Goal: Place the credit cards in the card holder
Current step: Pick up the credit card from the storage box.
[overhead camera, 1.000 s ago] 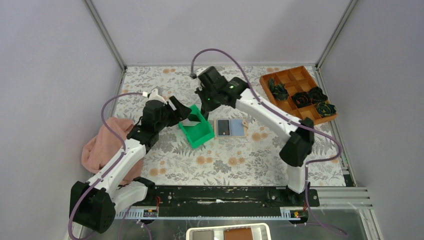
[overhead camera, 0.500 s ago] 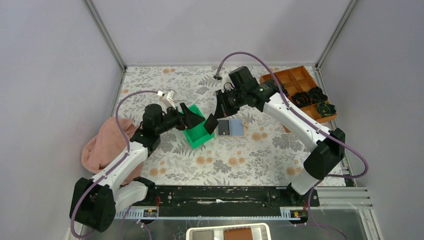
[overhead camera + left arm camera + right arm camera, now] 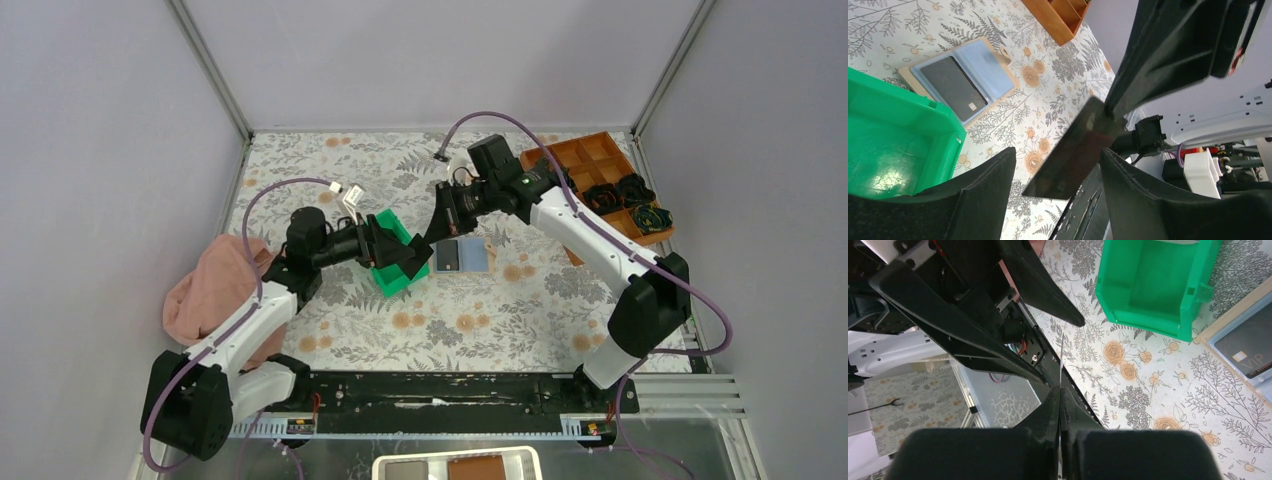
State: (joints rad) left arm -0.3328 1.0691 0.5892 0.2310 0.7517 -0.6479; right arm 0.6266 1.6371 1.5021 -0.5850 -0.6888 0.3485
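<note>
Right hand (image 3: 1060, 397) clenched on one credit card (image 3: 1074, 150), holding it in the air over the bench (image 3: 460, 320), right beside the green tray (image 3: 388, 280). Left hand (image 3: 408, 257) released and spread, fingers (image 3: 983, 195) on either side of that card; can't tell if either one touches it. Card holder (image 3: 462, 256) lies open and flat on the bench just right of the tray, with a second dark card (image 3: 952, 87) on its blue-grey inner face.

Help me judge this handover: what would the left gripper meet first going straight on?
The dark credit card pinched in the right gripper; it stands between the open jaws of the left gripper. Beyond, probably the right gripper itself; depth unclear.
</note>
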